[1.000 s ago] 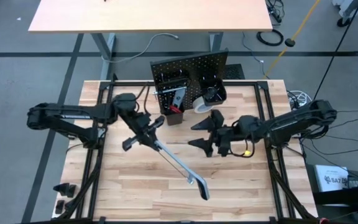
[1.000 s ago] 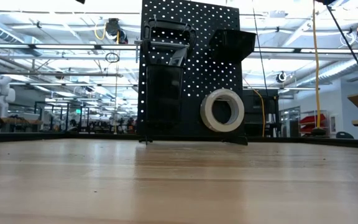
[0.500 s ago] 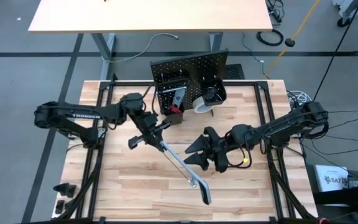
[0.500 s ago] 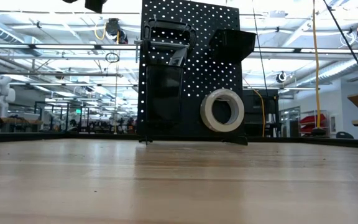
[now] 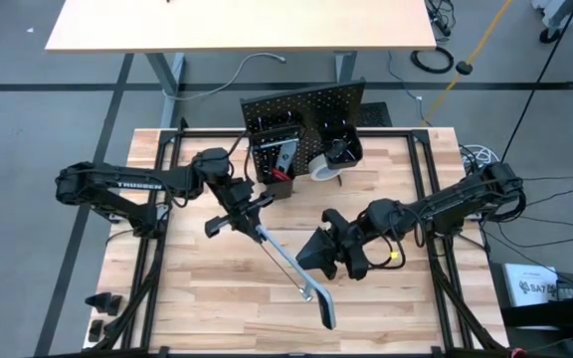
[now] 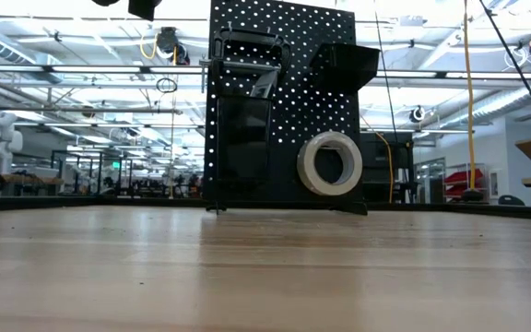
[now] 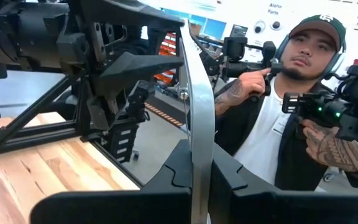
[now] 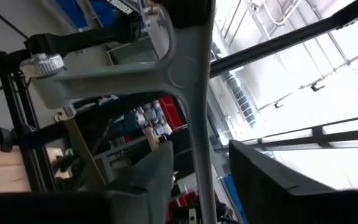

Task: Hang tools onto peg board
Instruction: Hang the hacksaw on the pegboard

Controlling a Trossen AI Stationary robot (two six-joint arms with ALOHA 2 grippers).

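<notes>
A grey hacksaw hangs in the air over the middle of the table, its black handle end toward the near edge and its grey frame end toward the peg board [image 5: 301,124]. My left gripper [image 5: 239,211] is shut on it at the end away from the handle. My right gripper [image 5: 311,261] comes from the right, open, one finger on either side of the bar [image 8: 202,124] without touching it. On the upright peg board [image 6: 284,101] hangs a white tape roll [image 6: 330,164]. My left gripper pinches the hacksaw's flat grey bar [image 7: 199,168] between its two fingers, far from the black handle end. The fingers come level from the table's left and point along the bar. The hacksaw is lifted clear of the table and slants away from the gripper.
The peg board carries two black bins [image 6: 344,60], one with a red-handled tool [image 5: 279,176]. A person [image 7: 291,124] stands beyond the table's edge. Bare tabletop [image 5: 217,298] lies under and in front of the hacksaw.
My right gripper has gone toward the near edge and the left, up to the bar, and its fingers have narrowed around it. My left gripper has carried the hacksaw slightly toward the right, still shut on it.
</notes>
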